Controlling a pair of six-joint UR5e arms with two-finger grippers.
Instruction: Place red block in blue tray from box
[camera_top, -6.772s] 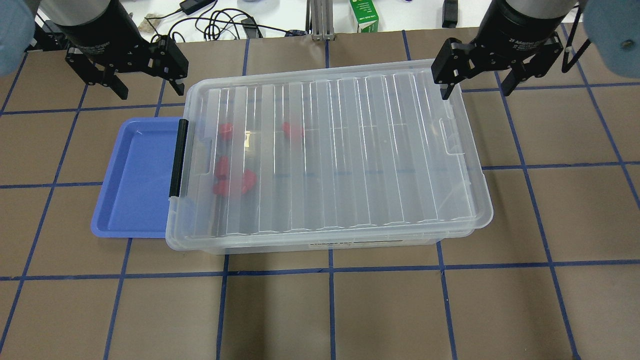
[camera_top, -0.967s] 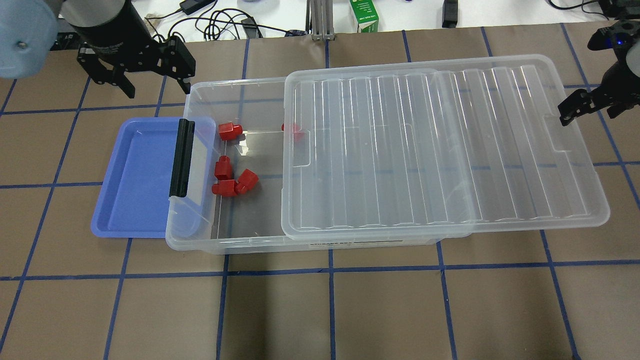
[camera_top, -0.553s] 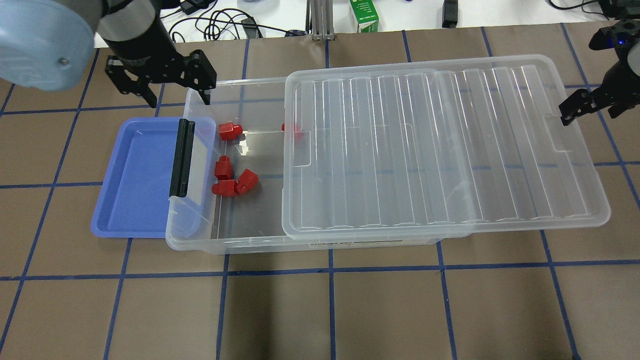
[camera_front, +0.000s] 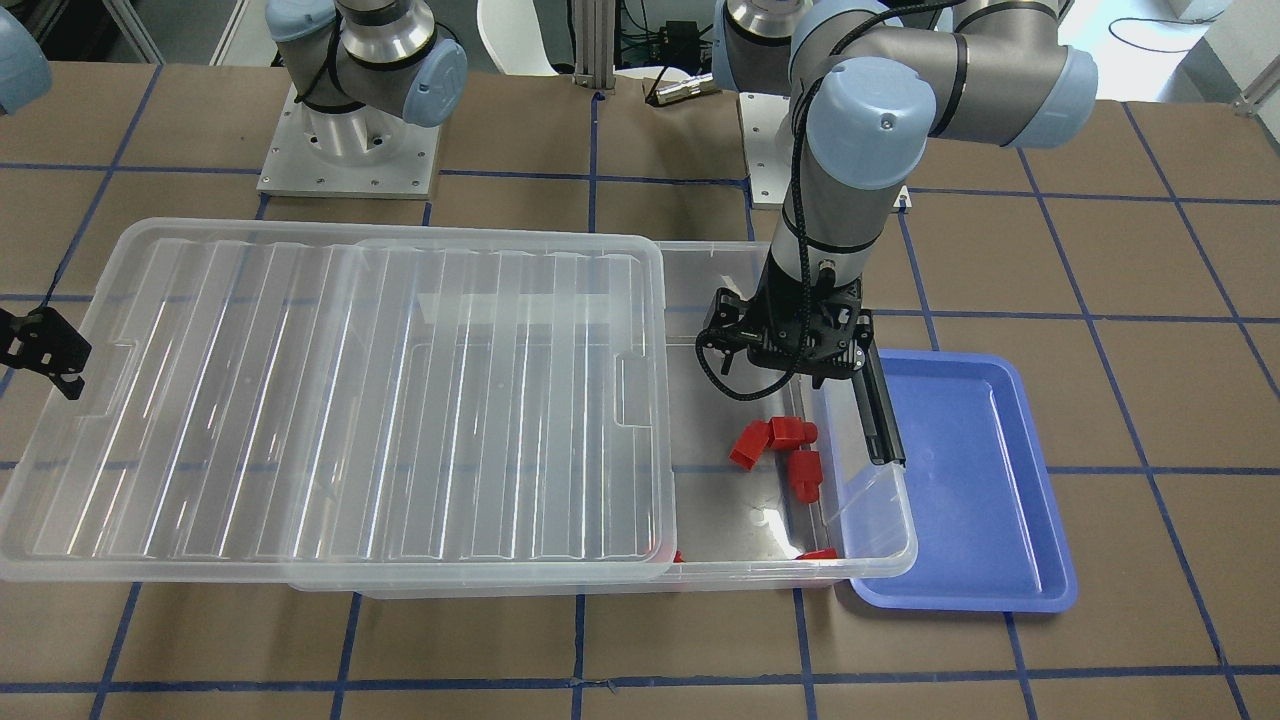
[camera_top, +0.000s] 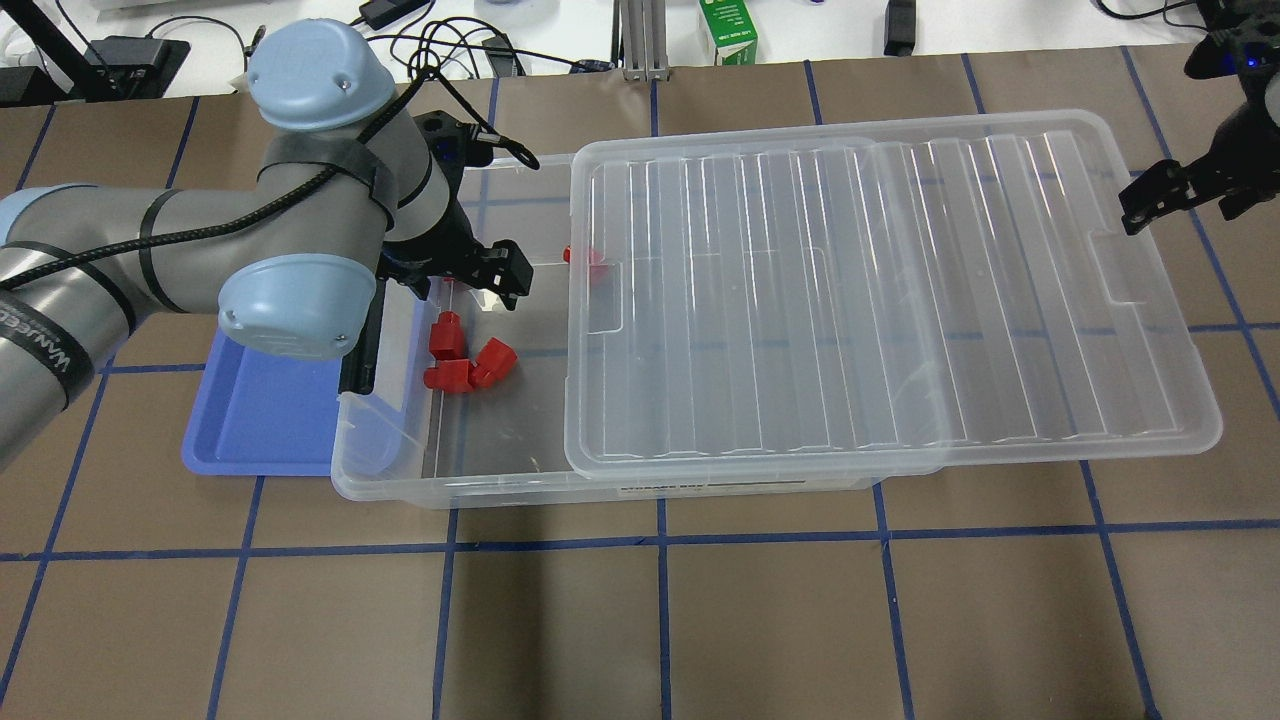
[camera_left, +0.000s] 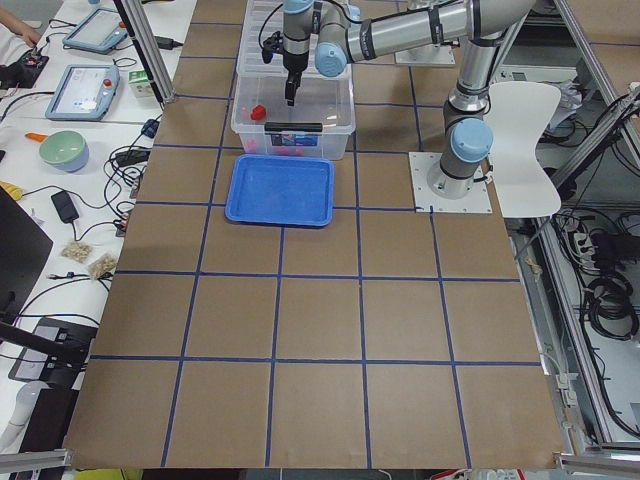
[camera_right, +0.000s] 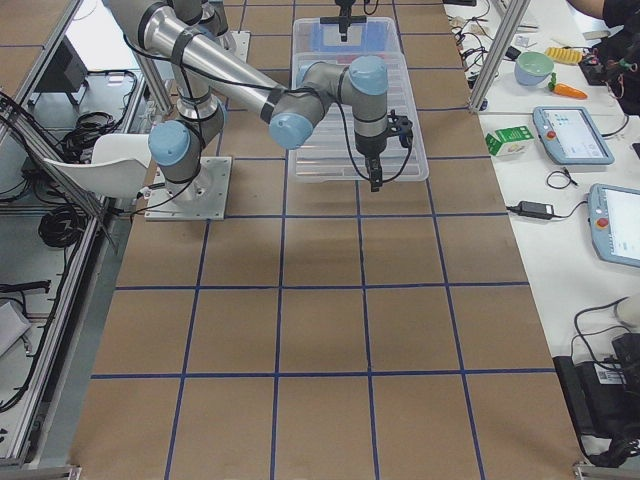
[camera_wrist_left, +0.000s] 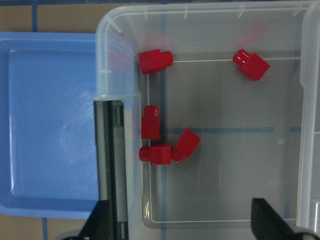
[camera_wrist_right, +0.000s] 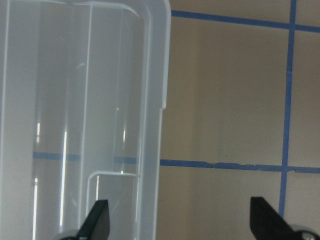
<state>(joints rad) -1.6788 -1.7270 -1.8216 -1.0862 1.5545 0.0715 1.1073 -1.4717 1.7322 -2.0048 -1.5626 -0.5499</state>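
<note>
left gripper (camera_wrist_left: 185, 229): jaws spread, over clear box (camera_wrist_left: 225, 200) | red block (camera_wrist_left: 150, 122): glossy peg-ended cube you see on box floor | blue tray (camera_wrist_left: 50, 125): smooth, shallow, beside box | right gripper (camera_wrist_right: 182, 225): jaws spread, by ribbed lid (camera_top: 880, 300)

Green carton (camera_top: 728, 32), black cables (camera_top: 440, 45), white chair (camera_left: 525, 108), green bowl (camera_left: 63, 150)

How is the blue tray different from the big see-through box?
The box is clear; the blue tray is solid blue. The box is bigger and deeper; the tray is shallow. The box holds red blocks and is partly covered by a lid; the tray holds none and has no lid. Both are rectangular plastic.
</note>
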